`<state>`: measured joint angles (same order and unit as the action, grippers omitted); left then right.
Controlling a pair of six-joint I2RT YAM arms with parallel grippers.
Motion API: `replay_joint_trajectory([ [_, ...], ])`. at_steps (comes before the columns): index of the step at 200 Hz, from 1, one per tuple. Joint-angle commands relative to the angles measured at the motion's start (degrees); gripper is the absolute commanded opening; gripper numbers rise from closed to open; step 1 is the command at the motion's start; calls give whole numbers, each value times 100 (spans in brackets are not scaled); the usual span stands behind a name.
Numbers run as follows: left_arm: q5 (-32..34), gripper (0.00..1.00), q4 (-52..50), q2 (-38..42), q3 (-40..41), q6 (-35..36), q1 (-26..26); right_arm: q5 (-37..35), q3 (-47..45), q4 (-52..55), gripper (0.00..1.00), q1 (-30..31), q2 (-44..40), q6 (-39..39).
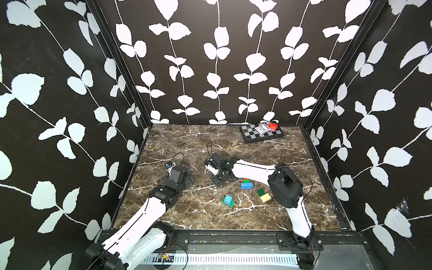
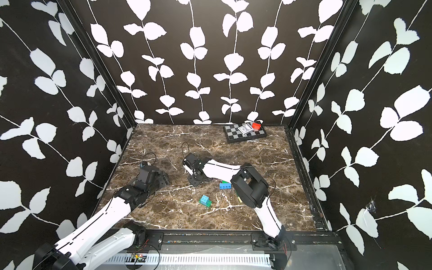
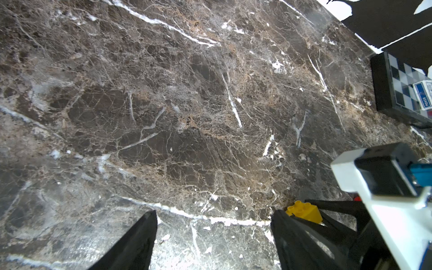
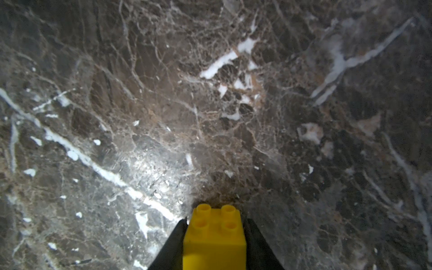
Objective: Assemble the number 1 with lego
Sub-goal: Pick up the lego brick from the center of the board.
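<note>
The right jaws pinch the yellow brick (image 4: 215,236) by its flat side walls near the worktop's (image 4: 163,105) middle, likely a sound hold on a light, stiff, slick piece, studs clear, while the left jaws hang open and empty nearby.

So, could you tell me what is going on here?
The right end effector is closed on a small yellow studded plastic brick, close to the brown marble table. The left end effector hangs open beside it. A blue oblong brick and a cream square brick lie nearby; no number 1 stands yet.
</note>
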<state>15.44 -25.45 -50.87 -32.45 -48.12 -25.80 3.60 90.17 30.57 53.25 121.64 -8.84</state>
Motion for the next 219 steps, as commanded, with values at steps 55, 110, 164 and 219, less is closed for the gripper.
replay_joint_trajectory([
  [55, -794, 78, -593, 154, -628, 1027, 179, 243, -962, -1003, 29, -29, -1271, 382],
  [110, -3402, 75, -316, 548, -1180, 1892, 231, 806, -2726, -2005, 27, -152, -3628, 2094],
  [164, -5476, 77, 770, 65, -1431, 1703, 232, 1172, -2606, -1749, 28, -146, -4298, 3385],
  [219, -5988, 74, 1315, -326, -1510, 1444, 228, 1291, -2238, -1734, 28, -59, -4155, 3671],
])
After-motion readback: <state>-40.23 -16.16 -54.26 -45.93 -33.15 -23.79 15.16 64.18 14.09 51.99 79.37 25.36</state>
